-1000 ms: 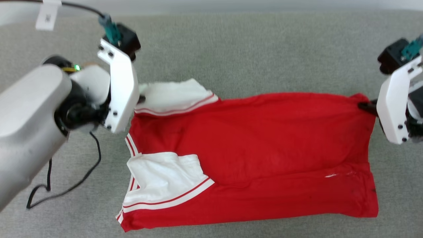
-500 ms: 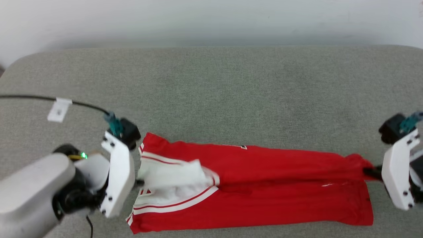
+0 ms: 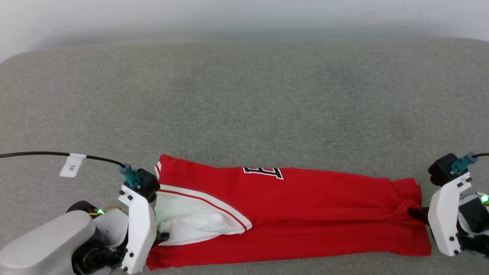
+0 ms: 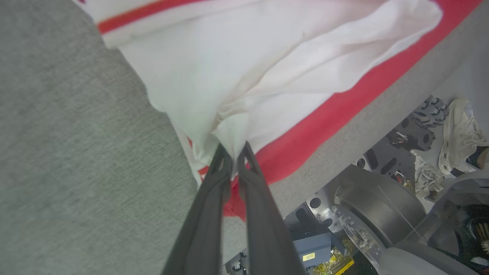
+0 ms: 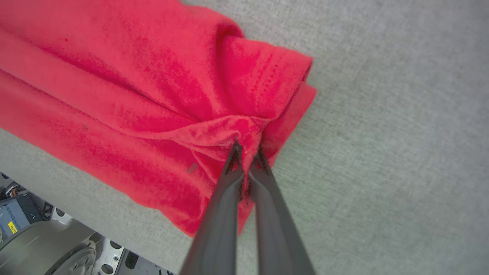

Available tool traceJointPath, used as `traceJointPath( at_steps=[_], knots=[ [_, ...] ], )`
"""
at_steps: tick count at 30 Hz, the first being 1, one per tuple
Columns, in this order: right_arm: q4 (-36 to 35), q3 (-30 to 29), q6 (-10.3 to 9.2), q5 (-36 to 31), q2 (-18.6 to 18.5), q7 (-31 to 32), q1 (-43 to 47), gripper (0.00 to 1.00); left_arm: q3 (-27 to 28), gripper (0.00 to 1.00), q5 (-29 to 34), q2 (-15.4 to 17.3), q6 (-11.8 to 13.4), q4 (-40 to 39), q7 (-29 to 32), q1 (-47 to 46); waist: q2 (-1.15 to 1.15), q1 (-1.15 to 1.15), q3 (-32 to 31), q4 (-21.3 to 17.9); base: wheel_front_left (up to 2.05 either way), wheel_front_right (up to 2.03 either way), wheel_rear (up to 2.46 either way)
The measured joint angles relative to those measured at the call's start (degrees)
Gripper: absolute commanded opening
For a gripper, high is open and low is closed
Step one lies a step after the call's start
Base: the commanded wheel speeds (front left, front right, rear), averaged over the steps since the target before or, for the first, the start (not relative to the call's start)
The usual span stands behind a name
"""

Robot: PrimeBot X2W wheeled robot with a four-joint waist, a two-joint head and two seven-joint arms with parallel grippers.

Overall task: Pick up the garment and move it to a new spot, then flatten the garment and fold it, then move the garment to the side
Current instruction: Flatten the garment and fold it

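Folded over since a second ago, the shirt [image 3: 305, 214] now lies as a long narrow band where it had been spread wide, and the edge held by both claws has been drawn toward the near side. The head camera has also tipped up in that time.

Nearest, below the table edge in the left wrist view, are the robot's base [image 4: 374, 206], a yellow sticker [image 4: 308, 257] that seems to read 800, and a pale shoe [image 4: 460, 133] on the floor.

At the near left, the left claw [image 4: 233, 149] is pinched tight on a bunch of the shirt's white sleeve cloth, its two dark fingers nearly touching. At the near right, the right claw [image 5: 248, 147] is closed just as tightly on a gathered tuck of red cloth at the shirt's hem end.

Stretched between the two claws, the shirt rests along the near edge of the grey cloth-covered table [image 3: 244, 107]. Its white sleeve with red stripe trim is at the left end and its plain red body runs to the right.

On the shirt's far fold, the lower part of a black-and-white block letter [image 3: 263, 172] shows, cut off too short to read.

Left of the shirt, a black cable [image 3: 34, 154] carries a white tag [image 3: 71, 166] whose marks are too small to make out.

Beyond, the bare table runs back to a pale wall [image 3: 244, 15].
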Motion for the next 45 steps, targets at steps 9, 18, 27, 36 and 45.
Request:
traceJointPath(
  at_steps=[9,18,27,36,45],
  knots=[
    [-5.9,-6.3,0.0,0.0,-2.8,-7.9,1.8,1.0,4.9,1.0,6.4,1.0,2.7,-0.4,-15.9,0.0,0.0,0.0,-4.0,0.2,0.0,0.0,0.0],
    [-6.3,-20.0,-0.01,-3.3,-1.5,-13.2,6.7,1.0,10.1,1.0,15.4,-0.9,14.2,0.6,-37.7,3.2,0.0,0.0,-3.9,0.5,0.0,0.0,0.0],
    [-3.3,-27.4,-0.01,-3.0,5.5,-7.8,13.5,1.0,17.2,1.0,19.5,-6.1,25.3,3.6,-49.7,9.6,0.0,0.0,-2.5,1.0,0.0,0.0,0.0],
    [-1.1,-30.1,-0.01,1.6,10.4,-1.9,16.5,1.0,32.8,1.0,32.8,-13.1,30.1,-0.7,-49.9,18.5,0.0,0.01,-1.2,2.2,0.0,0.0,0.0],
    [1.0,-27.6,-0.03,4.8,12.5,1.8,16.1,1.0,46.7,1.0,45.7,-23.0,27.1,-3.2,-50.0,28.2,0.0,0.0,0.1,3.5,0.0,0.0,0.0]
  ],
)
